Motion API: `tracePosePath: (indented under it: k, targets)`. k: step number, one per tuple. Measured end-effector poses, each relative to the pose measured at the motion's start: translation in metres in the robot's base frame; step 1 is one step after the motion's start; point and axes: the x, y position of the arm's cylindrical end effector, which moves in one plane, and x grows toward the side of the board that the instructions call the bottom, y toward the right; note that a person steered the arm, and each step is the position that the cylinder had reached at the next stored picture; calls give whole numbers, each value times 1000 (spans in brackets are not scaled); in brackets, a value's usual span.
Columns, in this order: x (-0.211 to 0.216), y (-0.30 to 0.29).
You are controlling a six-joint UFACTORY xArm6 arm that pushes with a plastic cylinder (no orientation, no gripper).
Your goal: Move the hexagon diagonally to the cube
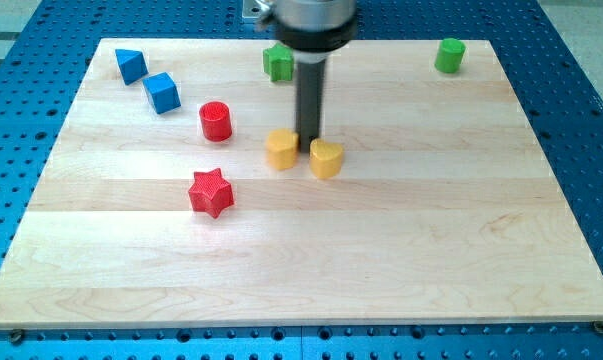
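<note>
The yellow hexagon [281, 149] is a small flat-topped, faceted block of matte plastic, sitting a little above the counter's middle; the blue cube [162, 92] lies well apart from it, up toward the view's upper left. From the view's left: a blue wedge-like block [131, 65] near the far left corner, the cube just beside it, a red cylinder [215, 121], and below that a red star [211, 192] with ridged, printed-looking sides. Then comes the hexagon, a green block [277, 62] near the top edge with its shape partly hidden by the rod, and my tip [309, 139], which stands between the hexagon and a yellow heart-like block [326, 158], touching or nearly touching both. A green cylinder [449, 55] sits far right near the top. There is no claw, only the dark rod under a grey metal collar. The counter [381, 250] is pale planked wood on a blue perforated base [581, 60].
</note>
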Motion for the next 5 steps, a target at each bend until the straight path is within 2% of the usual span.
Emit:
tracePosePath:
  k: [1,2,3,4,5]
  targets:
    - [20,-38]
    - [21,-100]
    - [24,-37]
    - [61,-84]
    - [51,-131]
